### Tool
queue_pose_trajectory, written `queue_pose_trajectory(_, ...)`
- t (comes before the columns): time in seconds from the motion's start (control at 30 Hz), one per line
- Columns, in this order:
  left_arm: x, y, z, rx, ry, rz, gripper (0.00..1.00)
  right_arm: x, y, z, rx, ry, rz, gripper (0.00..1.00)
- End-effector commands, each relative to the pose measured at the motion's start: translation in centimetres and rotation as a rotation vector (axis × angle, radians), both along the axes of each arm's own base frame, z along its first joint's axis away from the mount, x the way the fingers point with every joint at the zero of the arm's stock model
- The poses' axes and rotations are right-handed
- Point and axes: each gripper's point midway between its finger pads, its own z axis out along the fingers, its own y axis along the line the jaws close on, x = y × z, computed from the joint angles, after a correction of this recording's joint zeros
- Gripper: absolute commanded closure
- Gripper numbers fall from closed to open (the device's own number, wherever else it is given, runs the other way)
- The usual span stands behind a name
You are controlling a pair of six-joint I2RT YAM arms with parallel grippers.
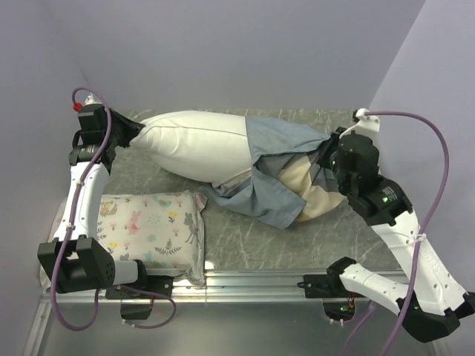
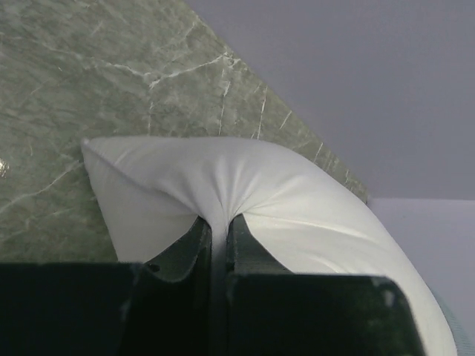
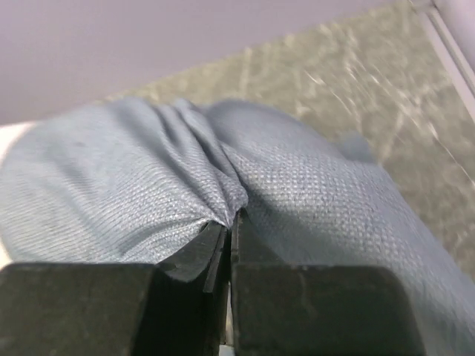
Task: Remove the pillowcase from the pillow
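The white pillow [image 1: 197, 144] lies across the back of the table, its left two thirds bare. The pillowcase [image 1: 286, 174], grey-blue side out with tan and dark stripes showing, bunches over its right end. My left gripper [image 1: 133, 133] is shut on the pillow's left edge; the left wrist view shows white cloth [image 2: 223, 185] pinched between the fingers [image 2: 193, 248]. My right gripper [image 1: 326, 152] is shut on a fold of the pillowcase [image 3: 245, 178] at its right end, seen between the fingertips [image 3: 252, 233].
A smaller floral-print pillow [image 1: 152, 226] lies at the front left, near the left arm's base. The marble tabletop [image 1: 245, 237] is bounded by purple-grey walls on the left, back and right. A metal rail [image 1: 252, 285] runs along the near edge.
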Motion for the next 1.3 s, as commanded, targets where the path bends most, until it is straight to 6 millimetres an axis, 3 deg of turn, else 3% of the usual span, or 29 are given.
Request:
queue_pose_trajectory(0.0,1.0,5.5,6.6,0.142,-0.221,0.194,1.00,0.5,-2.1,5.1,-0.034,-0.094,-0.061,1.00)
queue_pose_trajectory(0.07,1.5,5.1,4.7,0.135,-0.178,0.155,1.00,2.6,0.4,3.6,-0.053,-0.029,0.021,1.00)
queue_pose_trajectory(0.17,2.8,3.9,1.9,0.115,-0.122,0.069,0.91,5.8,3.6,-0.2,-0.073,0.051,0.107,1.00)
queue_pose_trajectory(0.2,3.3,3.3,1.2,0.111,-0.110,0.033,0.78,7.6,4.9,-3.4,-0.104,0.135,0.124,1.00)
queue_pose_trajectory(0.23,4.2,2.8,-0.7,0.098,-0.061,-0.004,0.70,8.6,5.4,-4.6,-0.116,0.169,0.126,1.00)
queue_pose_trajectory(0.27,4.8,2.1,-0.7,0.093,-0.059,-0.037,0.61,9.4,6.0,-6.1,-0.129,0.206,0.133,1.00)
queue_pose_trajectory(0.3,5.2,1.0,-1.2,0.101,-0.049,-0.074,0.47,11.1,6.9,-8.9,-0.154,0.269,0.140,1.00)
queue_pose_trajectory(0.33,5.7,0.5,-1.6,0.106,-0.048,-0.093,0.41,11.9,7.4,-10.3,-0.159,0.295,0.143,1.00)
queue_pose_trajectory(0.37,6.2,0.3,-1.1,0.128,-0.069,-0.085,0.35,12.7,7.8,-11.6,-0.164,0.320,0.147,1.00)
queue_pose_trajectory(0.4,6.2,-0.3,-0.6,0.150,-0.081,-0.100,0.27,13.7,8.3,-14.5,-0.183,0.377,0.148,1.00)
queue_pose_trajectory(0.57,6.0,0.3,5.0,0.243,-0.207,-0.040,0.17,17.4,9.4,-17.7,-0.186,0.452,0.147,1.00)
queue_pose_trajectory(0.6,5.7,1.0,5.3,0.282,-0.196,0.009,0.05,17.8,9.4,-19.1,-0.198,0.484,0.146,1.00)
queue_pose_trajectory(0.63,5.3,1.3,6.2,0.300,-0.204,0.033,0.01,18.5,9.7,-18.6,-0.193,0.470,0.145,1.00)
queue_pose_trajectory(0.73,4.4,1.4,7.6,0.327,-0.233,0.049,0.01,19.8,9.6,-19.5,-0.188,0.494,0.149,0.95)
queue_pose_trajectory(0.83,3.5,-0.2,7.6,0.329,-0.247,0.019,0.01,20.8,9.6,-19.9,-0.183,0.505,0.159,0.89)
queue_pose_trajectory(0.87,3.3,-0.4,6.2,0.332,-0.220,0.014,0.01,21.0,9.6,-20.0,-0.183,0.509,0.163,0.88)
queue_pose_trajectory(0.9,2.9,-3.2,5.6,0.329,-0.222,-0.046,0.01,21.2,9.8,-20.6,-0.188,0.522,0.169,0.87)
queue_pose_trajectory(0.97,2.5,-5.3,3.6,0.311,-0.211,-0.078,0.01,21.6,9.8,-20.6,-0.192,0.531,0.176,0.86)
queue_pose_trajectory(1.0,2.3,-7.5,2.8,0.298,-0.204,-0.124,0.01,21.8,10.0,-21.1,-0.193,0.544,0.182,0.86)
queue_pose_trajectory(1.07,2.8,-9.7,-0.5,0.280,-0.129,-0.166,0.01,21.8,10.2,-21.1,-0.186,0.547,0.192,0.80)
queue_pose_trajectory(1.1,2.6,-11.9,-1.7,0.274,-0.112,-0.208,0.01,21.6,10.3,-21.2,-0.181,0.544,0.197,0.78)
queue_pose_trajectory(1.2,3.1,-14.8,-6.0,0.255,-0.044,-0.239,0.01,21.2,10.5,-21.1,-0.168,0.542,0.213,0.62)
queue_pose_trajectory(1.23,3.5,-15.3,-8.2,0.256,0.001,-0.246,0.01,21.1,10.7,-21.0,-0.164,0.544,0.227,0.52)
queue_pose_trajectory(1.27,3.6,-15.7,-9.0,0.245,0.023,-0.241,0.01,20.9,10.7,-21.0,-0.166,0.545,0.234,0.48)
